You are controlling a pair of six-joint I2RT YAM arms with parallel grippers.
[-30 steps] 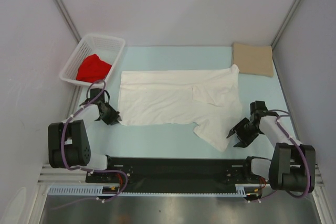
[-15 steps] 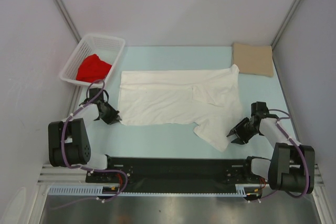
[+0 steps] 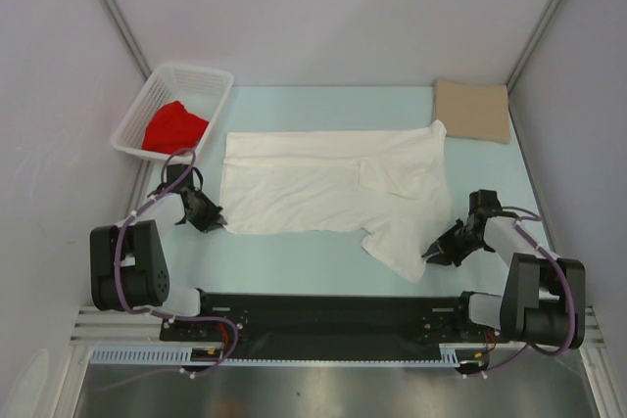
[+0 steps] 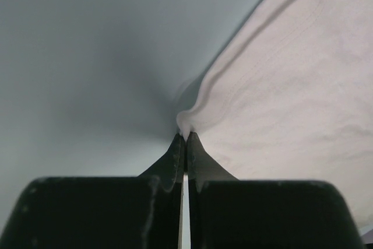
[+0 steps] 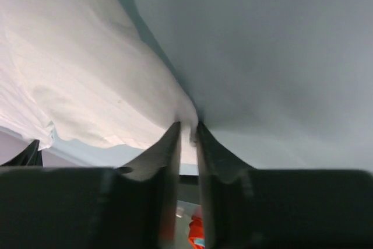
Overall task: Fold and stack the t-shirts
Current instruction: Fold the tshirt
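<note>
White shirt [image 3: 328,188] lies spread flat mid-table, one sleeve sticking out toward the near right. Tan shirt [image 3: 472,111] is a folded rectangle at the far right corner, just beside the white shirt's far right tip. Red shirt [image 3: 174,126] sits bunched in the basket [image 3: 186,75] at far left. Left gripper [image 3: 217,220] is low at the white shirt's near left corner, fingers pressed together, pinching the cloth edge. Right gripper [image 3: 431,254] is low at the sleeve's near right edge, jaws a narrow gap apart with cloth between the tips; clamped or not, cannot tell. Table [image 3: 294,261] is pale blue.
</note>
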